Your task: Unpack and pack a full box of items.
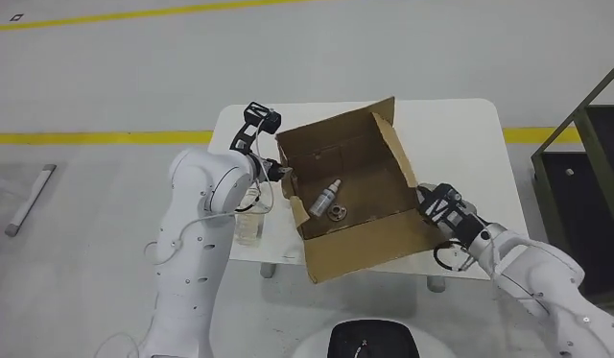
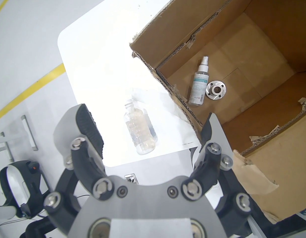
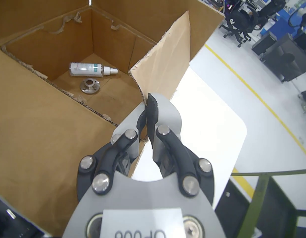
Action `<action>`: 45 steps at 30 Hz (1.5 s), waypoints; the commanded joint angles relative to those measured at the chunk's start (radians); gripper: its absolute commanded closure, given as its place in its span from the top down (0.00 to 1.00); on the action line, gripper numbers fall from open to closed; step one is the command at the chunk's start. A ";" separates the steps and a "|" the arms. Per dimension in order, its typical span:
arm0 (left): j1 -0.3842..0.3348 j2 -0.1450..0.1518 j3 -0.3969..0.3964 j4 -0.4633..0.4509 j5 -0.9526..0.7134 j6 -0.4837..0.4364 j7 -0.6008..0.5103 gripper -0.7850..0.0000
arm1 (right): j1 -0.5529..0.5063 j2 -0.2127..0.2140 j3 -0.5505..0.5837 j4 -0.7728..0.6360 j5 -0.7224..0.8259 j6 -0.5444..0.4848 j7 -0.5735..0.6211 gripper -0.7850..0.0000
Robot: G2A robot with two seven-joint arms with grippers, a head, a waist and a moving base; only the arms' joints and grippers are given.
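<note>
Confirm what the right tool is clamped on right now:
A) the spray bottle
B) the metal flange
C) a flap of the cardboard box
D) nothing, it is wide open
C: the right tool is pinched shut on a corner of the box flap, while the spray bottle and metal flange lie loose on the floor of the box.

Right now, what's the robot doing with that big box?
It is working on a cardboard box on the white table. The right fingers are pinched shut on one box flap. The left fingers are open and empty, above the table beside the box. Inside the box lie a spray bottle and a metal ring, side by side. A clear bottle sits on the table outside the box.
</note>
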 commanded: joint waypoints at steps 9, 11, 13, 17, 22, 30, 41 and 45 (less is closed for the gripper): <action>0.003 0.006 0.010 -0.010 -0.008 0.007 -0.003 1.00 | -0.078 -0.020 0.096 0.023 0.562 0.131 -0.017 0.00; 0.003 0.007 0.012 -0.011 -0.009 0.009 -0.003 1.00 | -0.092 -0.024 0.114 0.030 0.688 0.156 -0.008 0.00; 0.004 0.009 0.014 -0.012 -0.010 0.008 -0.004 1.00 | -0.103 -0.028 0.128 0.031 0.787 0.172 -0.004 0.00; 0.004 0.011 0.015 -0.017 -0.011 0.009 -0.003 1.00 | -0.119 -0.035 0.159 0.055 0.993 0.204 -0.002 0.00; 0.001 0.015 0.018 -0.016 -0.011 0.007 -0.001 1.00 | -0.118 -0.035 0.189 0.072 1.065 0.219 0.017 0.00; -0.003 0.020 0.018 -0.014 -0.014 0.008 0.003 1.00 | -0.118 -0.035 0.189 0.072 1.065 0.219 0.017 0.00; -0.003 0.028 0.013 -0.007 -0.023 0.005 0.015 1.00 | -0.161 -0.051 0.202 0.077 1.335 0.278 -0.031 0.00; -0.004 0.032 0.011 -0.002 -0.023 0.002 0.017 1.00 | -0.196 -0.059 0.215 0.060 1.485 0.311 -0.046 0.00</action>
